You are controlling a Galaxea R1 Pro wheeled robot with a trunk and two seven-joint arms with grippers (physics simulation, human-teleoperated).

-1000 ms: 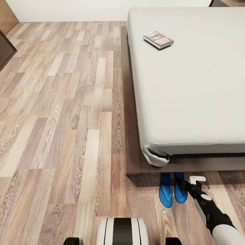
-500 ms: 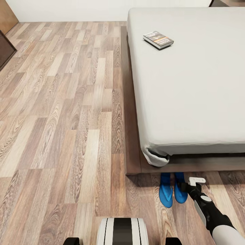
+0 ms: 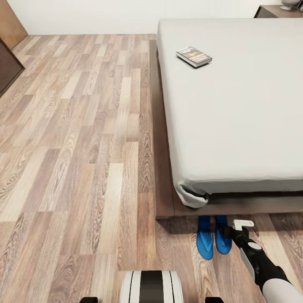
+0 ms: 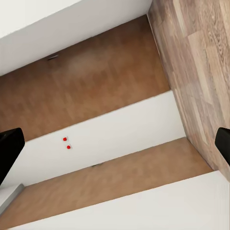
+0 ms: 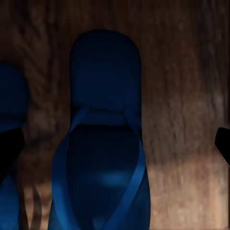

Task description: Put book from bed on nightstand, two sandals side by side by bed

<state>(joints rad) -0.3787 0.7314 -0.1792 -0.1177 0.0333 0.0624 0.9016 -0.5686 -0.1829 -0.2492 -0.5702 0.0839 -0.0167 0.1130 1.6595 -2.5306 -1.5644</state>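
Sandals (image 3: 213, 240) are seen side by side on the wood floor (image 3: 84, 147), at the near edge of the bed (image 3: 235, 118), with their far ends tucked under the dark frame. The right gripper (image 3: 232, 230) is held just over the right-hand sandal (image 5: 103, 143); its two dark fingertips (image 5: 9, 148) are spread wide apart and nothing is gripped. The left gripper (image 4: 115, 148) is spread wide too, and nothing is held between its fingers. The book (image 3: 194, 56) is seen lying flat on the far left part of the mattress. A nightstand (image 3: 275, 11) is seen past the far right corner of the bed.
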